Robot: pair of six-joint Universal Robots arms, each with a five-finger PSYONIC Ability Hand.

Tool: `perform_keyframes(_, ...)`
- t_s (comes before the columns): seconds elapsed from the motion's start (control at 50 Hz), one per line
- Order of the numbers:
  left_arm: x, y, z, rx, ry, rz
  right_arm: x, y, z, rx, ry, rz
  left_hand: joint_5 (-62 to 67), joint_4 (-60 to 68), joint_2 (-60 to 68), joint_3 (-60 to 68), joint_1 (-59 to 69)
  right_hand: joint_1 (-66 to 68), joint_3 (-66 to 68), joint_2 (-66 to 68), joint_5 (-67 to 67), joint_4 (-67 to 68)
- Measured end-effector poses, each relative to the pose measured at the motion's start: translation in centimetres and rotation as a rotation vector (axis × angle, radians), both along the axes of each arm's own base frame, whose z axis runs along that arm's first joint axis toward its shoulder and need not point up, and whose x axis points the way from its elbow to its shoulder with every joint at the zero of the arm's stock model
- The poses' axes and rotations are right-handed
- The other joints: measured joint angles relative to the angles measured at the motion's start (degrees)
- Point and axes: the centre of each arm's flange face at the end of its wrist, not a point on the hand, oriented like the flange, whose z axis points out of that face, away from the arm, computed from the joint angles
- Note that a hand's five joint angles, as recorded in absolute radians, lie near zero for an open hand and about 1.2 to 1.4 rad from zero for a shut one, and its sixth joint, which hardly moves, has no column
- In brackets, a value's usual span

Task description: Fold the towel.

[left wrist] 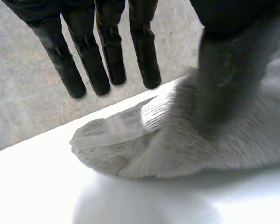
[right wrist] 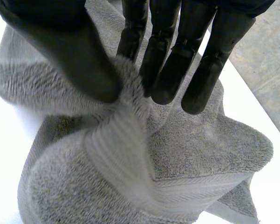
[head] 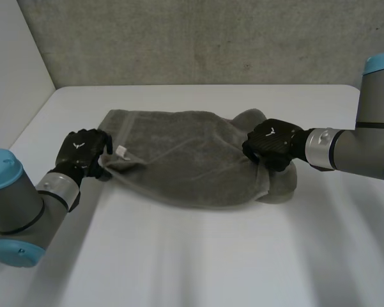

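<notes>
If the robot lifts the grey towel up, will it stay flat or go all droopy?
Probably droopy: the towel already lies rumpled and bunches into soft folds at the right hand. Its fluffy loops look grippy, so likely not slippery.

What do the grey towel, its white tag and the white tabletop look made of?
Grey towel: likely cotton terry, matte; fuzzy looped pile, flat woven band.
White tag: probably thin fabric or satin label, slight gloss; blurred.
White tabletop: hard, smooth, faint sheen; laminate or painted, can't tell.
</notes>
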Motion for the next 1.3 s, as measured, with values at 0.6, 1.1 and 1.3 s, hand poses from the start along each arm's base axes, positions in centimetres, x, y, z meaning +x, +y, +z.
perform_keyframes(0.6, -1.4, 5.2, 1.0, -0.062, -0.107, -0.290, -3.5, 7.0, -0.2, 0.104, -0.224, -0.430, -7.3, -6.7, -6.6, -6.4, -6.4, -30.7, -32.0, -31.0, -33.2, -32.0)
perform_keyframes(1.1, -1.8, 4.6, -2.6, -0.172, -0.423, -0.419, -4.2, 10.5, -4.2, -0.013, -0.159, -0.401, -0.2, -2.7, -2.0, -2.9, -0.8, -25.2, -27.0, -26.4, -25.7, -27.0)
perform_keyframes(1.3, -1.8, 4.5, -2.8, -0.177, -0.427, -0.417, -3.2, 10.0, -5.2, -0.047, -0.204, -0.380, -0.2, -2.8, -2.0, -2.9, -0.8, -25.2, -27.0, -26.4, -25.7, -27.0)
